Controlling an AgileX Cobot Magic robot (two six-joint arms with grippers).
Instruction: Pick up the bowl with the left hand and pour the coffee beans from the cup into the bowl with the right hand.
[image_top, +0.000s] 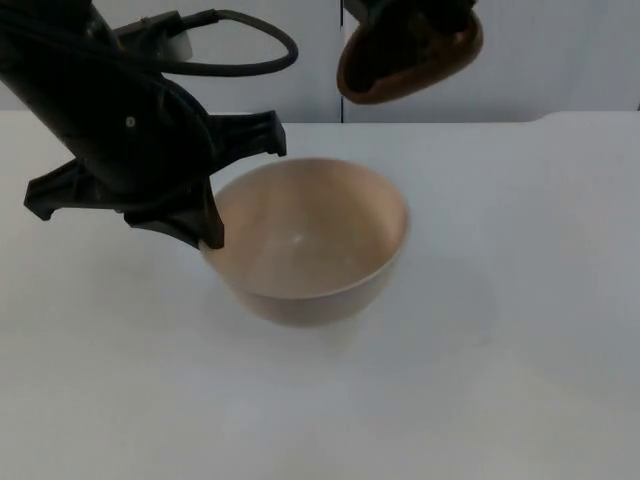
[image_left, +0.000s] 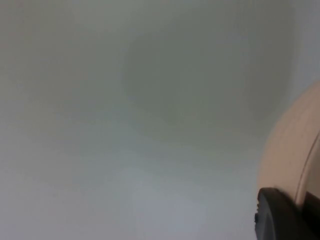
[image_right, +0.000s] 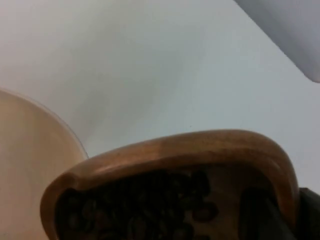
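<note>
A cream bowl (image_top: 310, 240) hangs above the white table, its inside bare. My left gripper (image_top: 208, 232) is shut on the bowl's left rim; the bowl's outer wall (image_left: 292, 145) and a black fingertip (image_left: 280, 215) show in the left wrist view. A brown wooden cup (image_top: 405, 55) is held high at the back, behind and to the right of the bowl, tilted with its mouth toward the bowl. My right gripper (image_top: 415, 10) is shut on the cup. The right wrist view shows dark coffee beans (image_right: 145, 205) inside the cup (image_right: 190, 150), with the bowl's rim (image_right: 45, 130) beyond it.
The white table (image_top: 520, 330) spreads all around the bowl. The grey partition wall (image_top: 560, 60) stands behind the cup.
</note>
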